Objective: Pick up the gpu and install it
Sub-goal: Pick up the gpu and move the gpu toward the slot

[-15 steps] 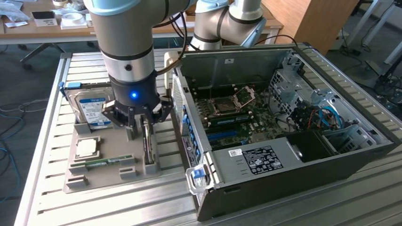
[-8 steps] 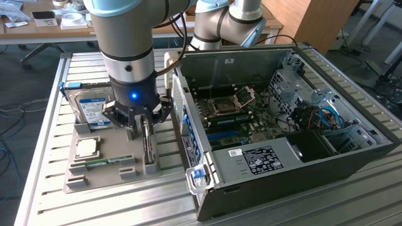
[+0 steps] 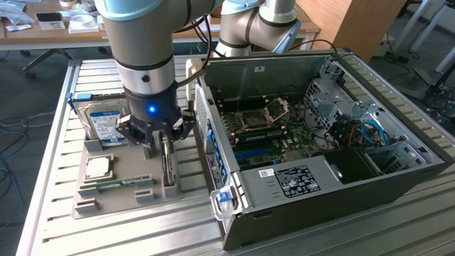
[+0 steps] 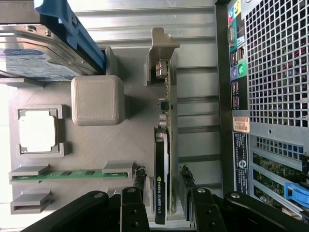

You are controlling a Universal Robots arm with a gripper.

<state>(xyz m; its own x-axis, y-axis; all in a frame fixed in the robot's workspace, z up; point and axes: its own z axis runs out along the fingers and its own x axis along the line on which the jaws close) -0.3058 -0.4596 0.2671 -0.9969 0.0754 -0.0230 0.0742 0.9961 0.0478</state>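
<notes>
Dark and thin, the gpu [image 3: 168, 166] stands on edge in a grey holder [image 3: 121, 205] on the tabletop [image 3: 42, 213]. In the exterior view its long axis runs twelve to six o'clock, with the bracket end toward the hard drive [image 3: 103, 125] at ten. A RAM stick [image 3: 114, 184] lies at eight and an open computer case [image 3: 320, 213] at three. The jaws stand apart astride the card, with a gap on each side.

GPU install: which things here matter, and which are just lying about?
In play: gpu, on edge in the tray; open hand straddling it; open PC case.
Lying about: hard drive, CPU, RAM stick.
</notes>
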